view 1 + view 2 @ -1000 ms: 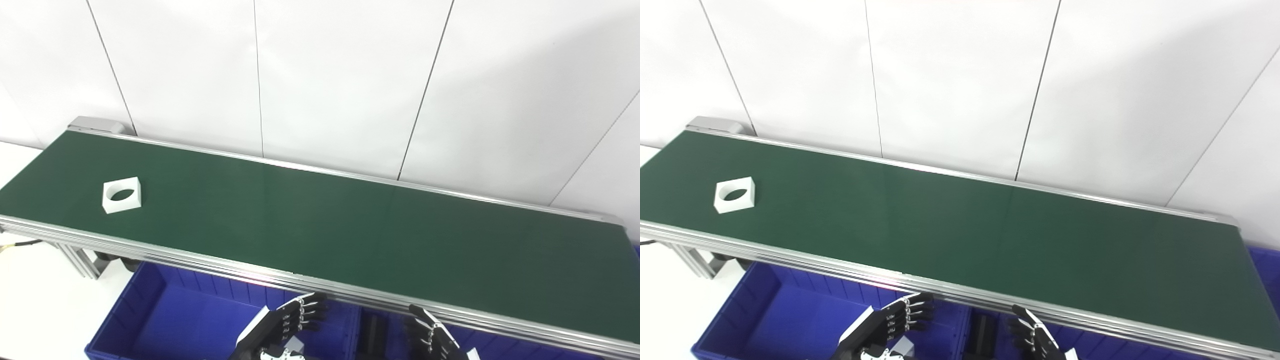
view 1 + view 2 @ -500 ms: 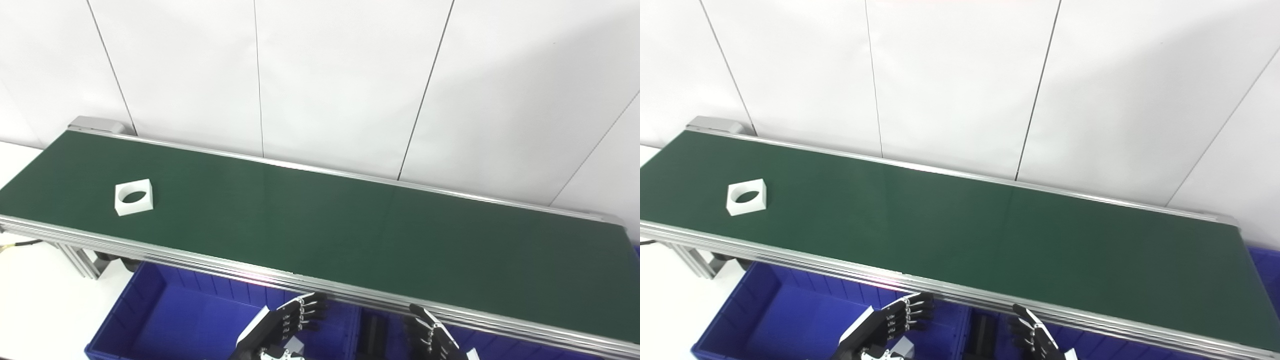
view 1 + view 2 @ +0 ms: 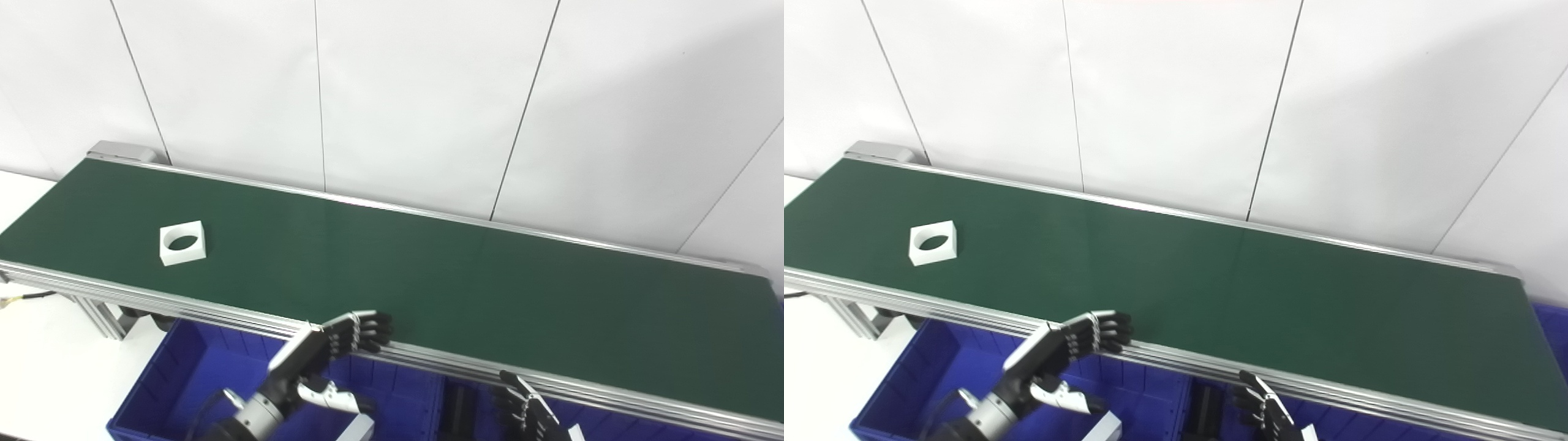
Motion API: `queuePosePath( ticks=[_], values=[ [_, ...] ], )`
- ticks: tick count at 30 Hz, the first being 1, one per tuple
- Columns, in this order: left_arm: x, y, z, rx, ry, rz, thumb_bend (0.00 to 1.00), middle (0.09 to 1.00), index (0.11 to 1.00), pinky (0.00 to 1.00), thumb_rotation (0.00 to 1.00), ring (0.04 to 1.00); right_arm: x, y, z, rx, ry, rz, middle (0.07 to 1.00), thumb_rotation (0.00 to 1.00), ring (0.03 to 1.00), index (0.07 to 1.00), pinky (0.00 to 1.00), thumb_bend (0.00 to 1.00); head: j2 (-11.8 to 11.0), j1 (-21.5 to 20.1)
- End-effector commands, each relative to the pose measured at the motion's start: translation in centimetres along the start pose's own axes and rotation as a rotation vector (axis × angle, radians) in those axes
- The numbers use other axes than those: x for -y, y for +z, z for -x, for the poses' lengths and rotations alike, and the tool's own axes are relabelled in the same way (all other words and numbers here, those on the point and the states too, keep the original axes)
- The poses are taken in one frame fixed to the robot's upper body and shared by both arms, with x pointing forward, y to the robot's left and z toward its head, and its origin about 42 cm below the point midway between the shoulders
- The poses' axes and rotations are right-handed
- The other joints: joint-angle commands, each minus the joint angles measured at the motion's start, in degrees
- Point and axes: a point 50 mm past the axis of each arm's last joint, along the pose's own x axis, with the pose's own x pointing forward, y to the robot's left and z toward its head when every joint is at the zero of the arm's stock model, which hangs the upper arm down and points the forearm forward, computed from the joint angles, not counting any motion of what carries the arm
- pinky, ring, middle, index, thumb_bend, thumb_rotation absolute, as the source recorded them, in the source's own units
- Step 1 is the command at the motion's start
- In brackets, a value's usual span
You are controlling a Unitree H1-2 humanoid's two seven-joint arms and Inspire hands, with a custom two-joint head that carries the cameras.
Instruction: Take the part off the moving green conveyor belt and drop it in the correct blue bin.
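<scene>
A white square part with a round hole (image 3: pixel 182 242) lies on the green conveyor belt (image 3: pixel 429 282) near its left end; it also shows in the right eye view (image 3: pixel 933 242). My left hand (image 3: pixel 334 346) is open and empty, raised in front of the belt's near rail, well to the right of the part. My right hand (image 3: pixel 527 413) is open and empty, low at the bottom edge below the rail. A blue bin (image 3: pixel 184 380) sits under the belt on the left, and another blue bin (image 3: pixel 618 425) sits to its right.
The belt's aluminium near rail (image 3: pixel 184 304) runs across behind both hands. A white wall stands behind the belt. The belt's support leg (image 3: pixel 98 315) stands at the left, next to the left bin.
The part has ridden the belt to the right. My left hand has risen from low over the bin up to the near rail. The right hand has stayed put.
</scene>
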Motion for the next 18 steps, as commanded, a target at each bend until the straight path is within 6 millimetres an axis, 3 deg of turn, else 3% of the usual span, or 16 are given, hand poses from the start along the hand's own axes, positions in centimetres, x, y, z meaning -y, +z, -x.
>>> queuePosePath(
  ticks=[1, 5, 15, 18],
  values=[
    [-1.4, 2.2, -1.0, 0.060, -0.011, -0.034, 1.00, 0.760, 0.754, 0.70, 0.31, 0.735, -0.1, 1.0, -0.7, 0.068, -0.004, -0.003, 0.799, 0.28, 0.790, 0.869, 0.73, 0.54, 0.0, 0.1],
    [-2.8, 4.7, -1.8, 0.092, -0.025, -0.079, 1.00, 0.744, 0.729, 0.68, 0.32, 0.734, -0.1, 1.0, -0.8, 0.071, -0.003, -0.008, 0.798, 0.28, 0.795, 0.869, 0.73, 0.54, -0.3, 0.8],
    [-5.4, 8.8, -3.7, 0.130, -0.013, -0.231, 0.93, 0.772, 0.754, 0.71, 0.30, 0.759, 0.3, 0.8, -0.8, 0.067, -0.001, -0.002, 0.799, 0.25, 0.794, 0.873, 0.74, 0.53, -0.8, 2.1],
    [-6.6, 9.6, -4.4, 0.135, 0.002, -0.268, 0.93, 0.780, 0.764, 0.72, 0.29, 0.771, 0.3, 0.7, -0.9, 0.073, 0.001, 0.004, 0.799, 0.28, 0.792, 0.874, 0.73, 0.53, -0.9, 2.1]
  ],
)
